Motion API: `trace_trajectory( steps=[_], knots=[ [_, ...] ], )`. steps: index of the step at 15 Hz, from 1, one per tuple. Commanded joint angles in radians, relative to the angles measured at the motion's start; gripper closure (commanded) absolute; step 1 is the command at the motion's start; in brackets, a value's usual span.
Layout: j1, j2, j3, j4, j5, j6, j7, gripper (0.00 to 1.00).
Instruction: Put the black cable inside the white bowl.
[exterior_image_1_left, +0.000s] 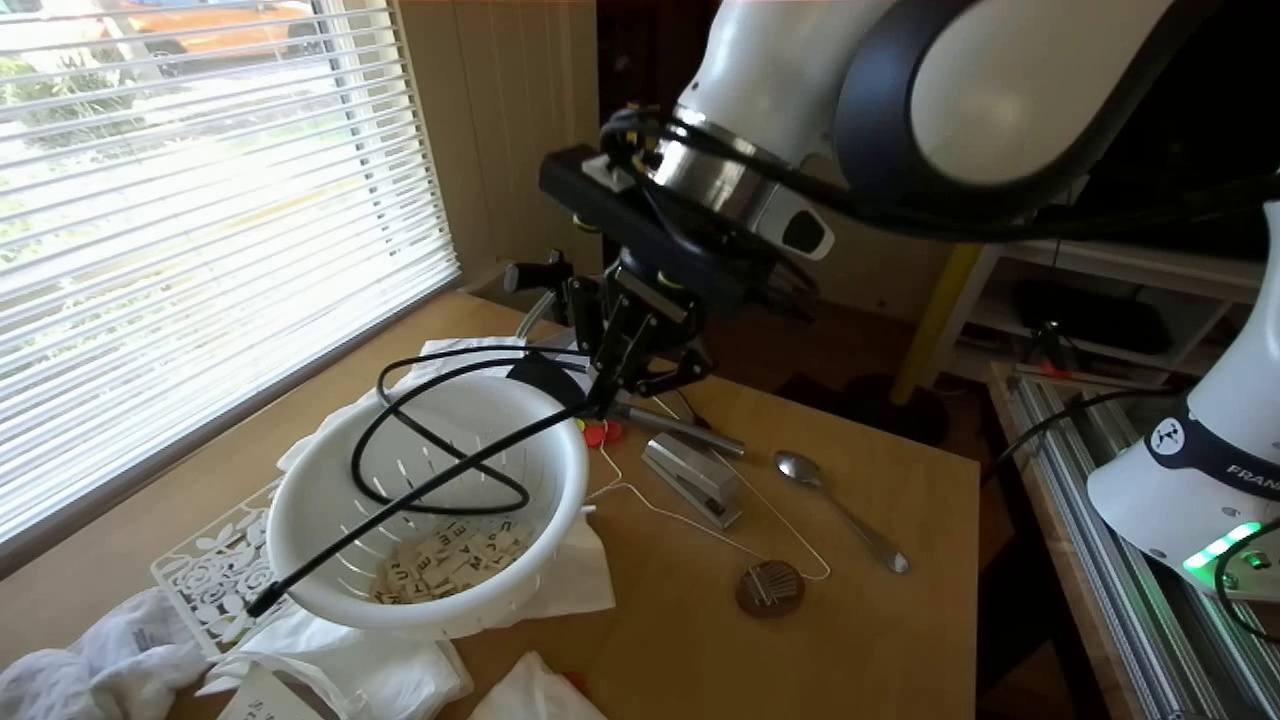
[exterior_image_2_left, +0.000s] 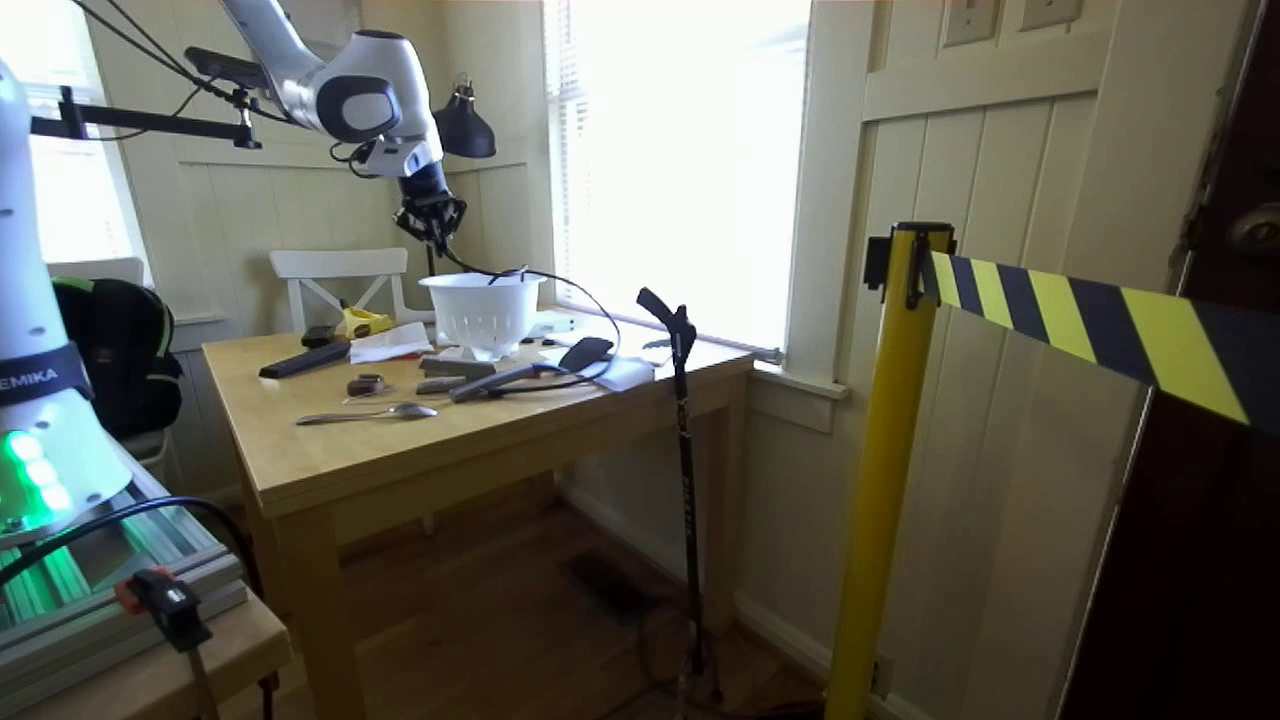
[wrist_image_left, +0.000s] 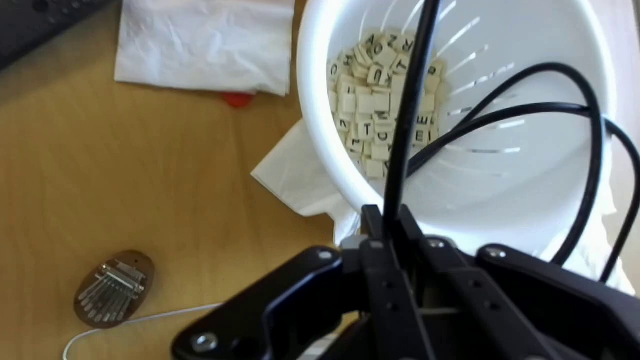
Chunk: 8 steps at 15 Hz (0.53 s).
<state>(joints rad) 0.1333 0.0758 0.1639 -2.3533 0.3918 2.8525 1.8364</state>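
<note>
One Franka arm reaches over a wooden table, its gripper clamped on a black cable, the gap about as narrow as the cable itself. The gripper hangs higher than a slotted white bowl, near the rim on the robot-base side. From its grip a straight run of cable crosses the bowl's mouth, the cable tip reaching past the opposite rim in an exterior view — while looser loops curl over the bowl and spill beyond the rim. How far the loops hang into it cannot be made out. In an exterior view, an arc of the cable dips to table height beside a grey-handled tool.

Inside the bowl, lower than the gripper, lie dozens of letter tiles — T, E and U among them. On the side of the gripper away from the bowl rest a thumb piano, a white cord running from it, a metal spoon and a silver, stapler-like object. Window blinds hang past the bowl from the gripper. Behind the gripper in an exterior view stands a black desk lamp; well apart from the gripper is a yellow stanchion with a striped belt.
</note>
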Motion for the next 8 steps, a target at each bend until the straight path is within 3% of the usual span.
trace_trajectory(
  steps=[1, 2, 3, 8],
  knots=[
    [0.053, 0.046, -0.120, -0.001, -0.210, -0.010, 0.263, 0.98],
    [0.053, 0.056, -0.114, 0.022, -0.226, -0.053, 0.329, 0.98],
    [0.018, 0.039, -0.086, -0.010, -0.162, -0.009, 0.185, 0.92],
    [0.032, 0.049, -0.094, 0.004, -0.189, -0.036, 0.270, 0.92]
  ],
)
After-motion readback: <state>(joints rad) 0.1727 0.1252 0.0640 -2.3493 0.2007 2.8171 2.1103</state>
